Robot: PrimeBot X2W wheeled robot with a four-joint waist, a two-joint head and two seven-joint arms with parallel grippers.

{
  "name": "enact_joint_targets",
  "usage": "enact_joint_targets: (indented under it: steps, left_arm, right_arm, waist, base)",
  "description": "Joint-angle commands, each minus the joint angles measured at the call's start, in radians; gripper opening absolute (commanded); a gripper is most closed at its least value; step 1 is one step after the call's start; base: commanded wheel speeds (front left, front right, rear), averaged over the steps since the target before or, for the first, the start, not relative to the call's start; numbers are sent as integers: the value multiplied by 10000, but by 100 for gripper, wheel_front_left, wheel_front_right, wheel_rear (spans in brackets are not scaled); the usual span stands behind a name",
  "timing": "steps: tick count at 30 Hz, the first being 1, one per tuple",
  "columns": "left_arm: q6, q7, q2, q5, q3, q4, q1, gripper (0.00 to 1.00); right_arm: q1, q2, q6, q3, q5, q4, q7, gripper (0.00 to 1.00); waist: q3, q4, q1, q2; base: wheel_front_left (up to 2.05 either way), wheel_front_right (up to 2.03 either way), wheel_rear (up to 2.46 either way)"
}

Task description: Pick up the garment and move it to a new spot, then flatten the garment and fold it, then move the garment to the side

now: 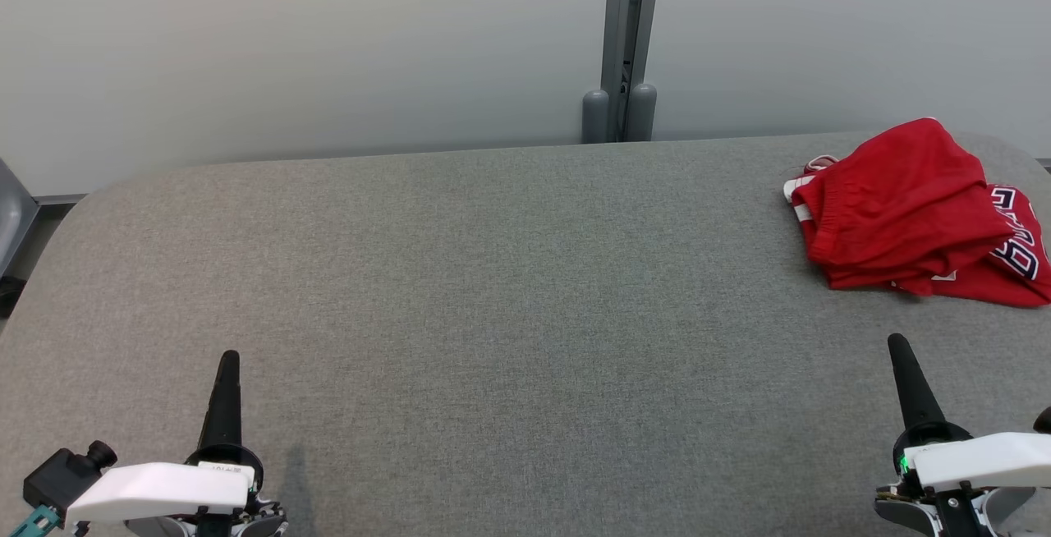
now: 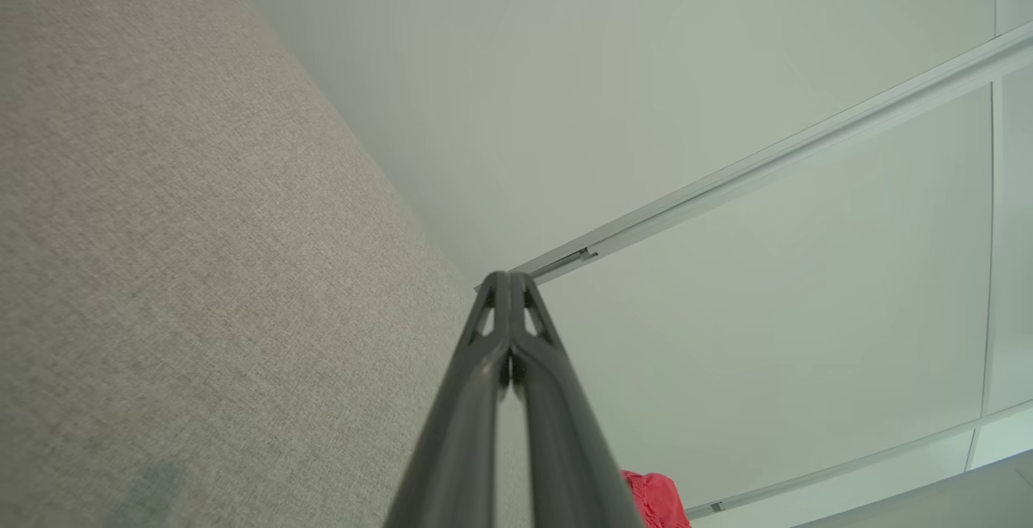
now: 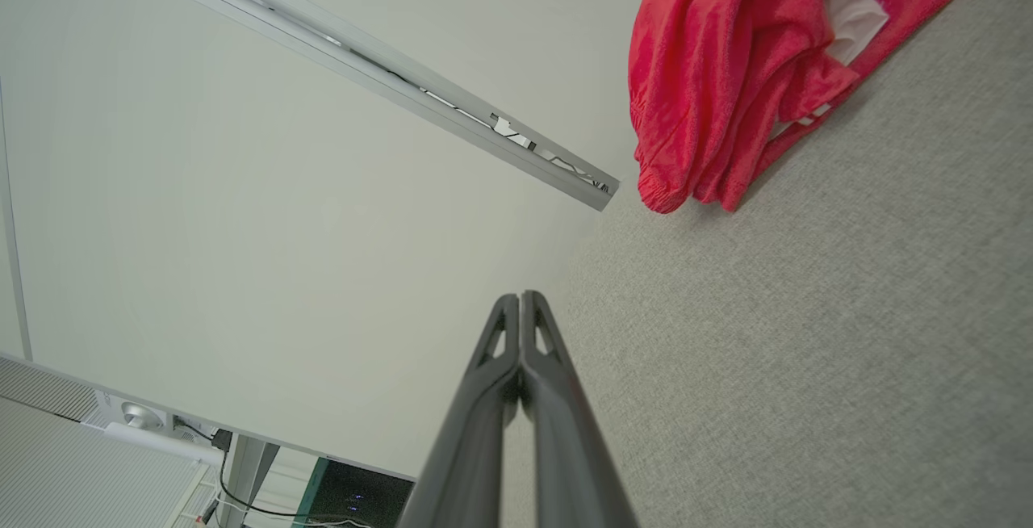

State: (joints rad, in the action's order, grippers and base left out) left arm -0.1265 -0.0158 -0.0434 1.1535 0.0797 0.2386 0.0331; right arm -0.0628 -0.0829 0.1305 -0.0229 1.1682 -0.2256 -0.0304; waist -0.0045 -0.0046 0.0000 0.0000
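Note:
The garment (image 1: 911, 208) is a red piece of sportswear with white trim and dark lettering, lying bunched up at the far right of the grey fabric table (image 1: 493, 315). It also appears at the top right of the right wrist view as a crumpled garment (image 3: 742, 60), and as a small red corner of garment (image 2: 658, 500) in the left wrist view. My left gripper (image 1: 229, 356) hovers at the lower left, shut and empty, far from the cloth. My right gripper (image 1: 897, 341) is at the lower right, shut and empty, a short way in front of the garment.
A pale wall runs behind the table, with a grey vertical post (image 1: 626, 44) at its middle. The table's far corners are rounded. A dark object (image 1: 12, 217) stands off the table's left edge. Bare grey fabric stretches between the two grippers.

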Motion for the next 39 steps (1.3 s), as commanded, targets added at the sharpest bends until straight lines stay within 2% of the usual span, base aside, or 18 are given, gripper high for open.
enact_joint_targets:
  steps: [1, 39]
  left_arm:
    - [-41, 85, -68, 316, 64, -75, 326, 0]
    - [-62, 959, -88, 3280, 280, 22, 677, 0]
  right_arm:
    - [-233, -30, 3, -87, 316, 53, 99, 0]
    - [-402, 151, 4, -589, 3265, -114, 991, 0]
  waist:
    - [2, 2, 0, 0]
    - [49, 30, 0, 0]
  base:
    - [0, 0, 0]
    - [0, 0, 0]
